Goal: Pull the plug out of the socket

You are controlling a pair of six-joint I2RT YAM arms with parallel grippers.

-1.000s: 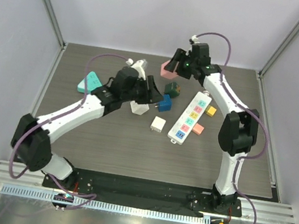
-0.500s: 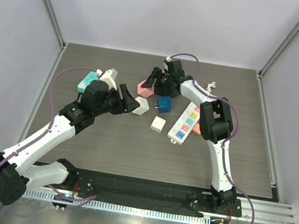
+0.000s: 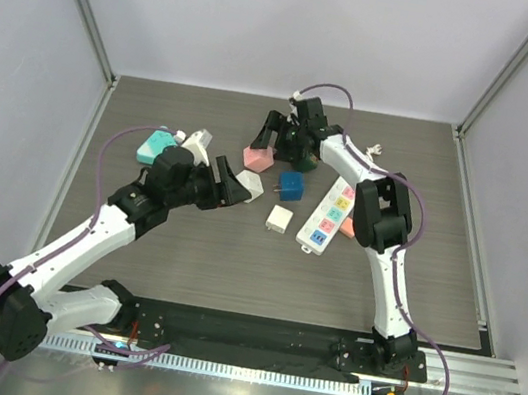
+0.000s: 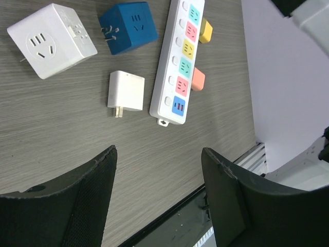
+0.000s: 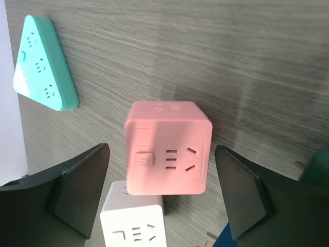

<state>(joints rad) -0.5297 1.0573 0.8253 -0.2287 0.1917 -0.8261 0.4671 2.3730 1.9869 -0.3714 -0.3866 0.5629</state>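
Claws both stand wide and empty: right gripper [image 5: 160, 188] straddles a pink cube socket [image 5: 167, 154] without touching; left gripper [image 4: 159, 190] hovers over table [image 4: 51, 134], power strip [image 4: 180, 56] with its orange plug [image 4: 204, 30] and salmon plug [image 4: 196, 80] just ahead

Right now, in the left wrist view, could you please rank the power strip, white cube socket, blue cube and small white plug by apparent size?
1. power strip
2. white cube socket
3. blue cube
4. small white plug
None look alike enough to tie.
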